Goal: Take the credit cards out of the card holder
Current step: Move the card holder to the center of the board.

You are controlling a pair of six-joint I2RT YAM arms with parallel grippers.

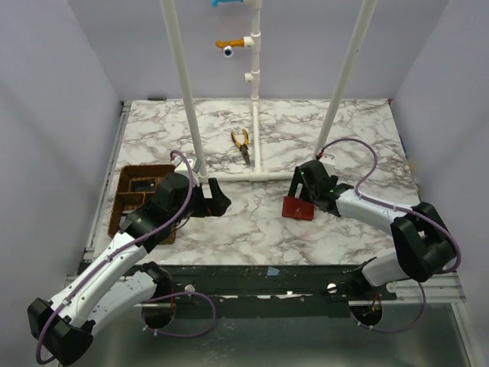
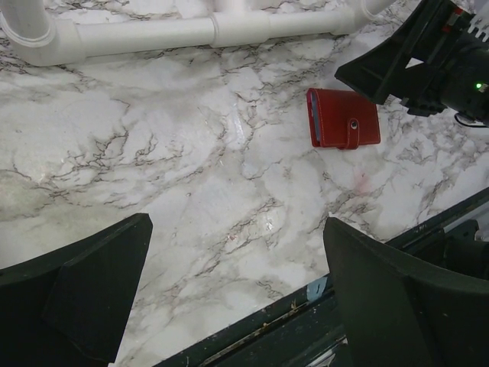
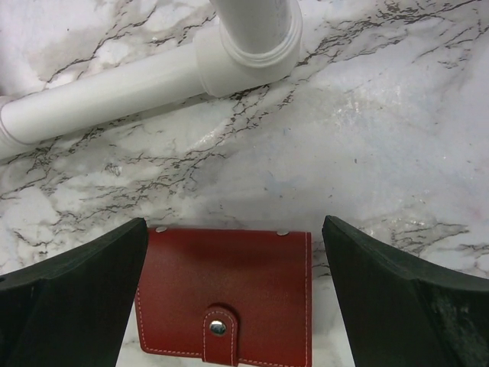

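Starting at the far left, the brown tray (image 1: 141, 200) sits well to the left of the card holder (image 1: 298, 208) and has no part in this step. The left gripper (image 1: 218, 201) is also left of the holder and apart from it. Its jaws are spread and hold nothing, and its wrist camera sees the red wallet off to the right. The pliers (image 1: 242, 145) lie beyond the holder and to its left, and a run of the white pipe frame (image 1: 256, 174) crosses the table (image 1: 252, 233) just behind it.

The holder lies flat and closed on the marble. Its snap tab (image 3: 219, 330) is buttoned down on the near edge in the right wrist view. No card is out.

The right gripper (image 3: 234, 229) hangs directly over the holder, jaws wide apart, one finger past each side edge and gripping nothing.

The step in hand looks like the first grasp. To do it well, the right fingers should come straight down and close across the holder's two side edges, keeping off the tab so the snap stays reachable. A light pinch that lifts one edge would probably serve better than pressing the holder flat. The left gripper should then come across to pull the tab, as the flap looks hard to open one-handed. The pipe behind leaves little room, so drawing the holder toward the arms first seems wise.
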